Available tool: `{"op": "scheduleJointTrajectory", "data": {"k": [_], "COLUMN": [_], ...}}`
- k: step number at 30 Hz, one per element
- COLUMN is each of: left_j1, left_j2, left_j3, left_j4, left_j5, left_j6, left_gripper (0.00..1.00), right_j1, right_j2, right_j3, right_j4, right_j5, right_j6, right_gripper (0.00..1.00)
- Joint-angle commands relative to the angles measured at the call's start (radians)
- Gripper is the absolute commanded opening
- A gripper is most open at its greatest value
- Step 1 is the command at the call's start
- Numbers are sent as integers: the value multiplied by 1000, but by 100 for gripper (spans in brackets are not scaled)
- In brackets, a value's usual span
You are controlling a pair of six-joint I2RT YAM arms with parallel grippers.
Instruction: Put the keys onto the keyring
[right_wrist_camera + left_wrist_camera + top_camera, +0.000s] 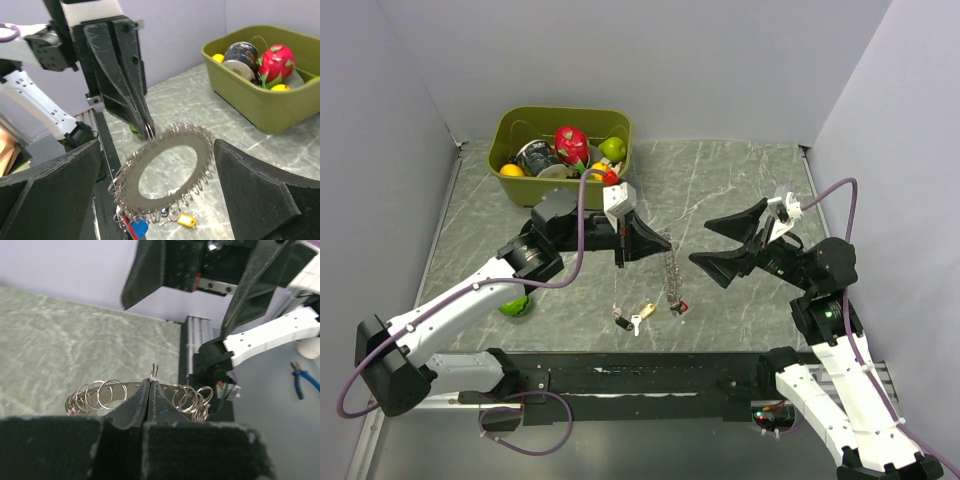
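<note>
keyring, top view: the keyring (669, 268) hangs edge-on at mid-frame, too thin to tell its form.
keyring, left wrist view: its lower part is hidden behind the left gripper (150, 385), whose pads (60, 450) fill the bottom of the frame.
keys: the keys (634, 320), below centre, are too small to show their blades, or whether they hang or lie.
green object: the green object (516, 305) at lower left is partly covered by the left arm (470, 295).
right wrist view: the right gripper (156, 142) is cut off at the left, right and bottom edges.
bin: the bin (250, 107) runs off the right edge.
tool: the blue-handled tool (303, 378) is cut by the right edge.
</note>
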Motion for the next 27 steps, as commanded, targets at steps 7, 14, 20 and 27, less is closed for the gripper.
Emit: {"op": "scheduleJointTrajectory", "data": {"k": [7, 14, 20, 27], "left_j1": [106, 146, 149, 149], "left_j2": [-147, -265, -371, -472], "left_j3": [-33, -54, -99, -146], "left_j4": [-126, -259, -341, -405], "left_j5": [-97, -184, -246, -278], "left_j6": [108, 177, 203, 197], "left_gripper": [1, 1, 1, 1], "right_j1": [3, 5, 44, 222], "right_j2": [-8, 11, 31, 97], "right_j3": [-30, -88, -134, -136], "right_j4": [-106, -139, -159, -230], "right_j5": [77, 91, 107, 263], "right_j6": [-68, -69, -89, -161], "right_gripper": [100, 100, 100, 100]}}
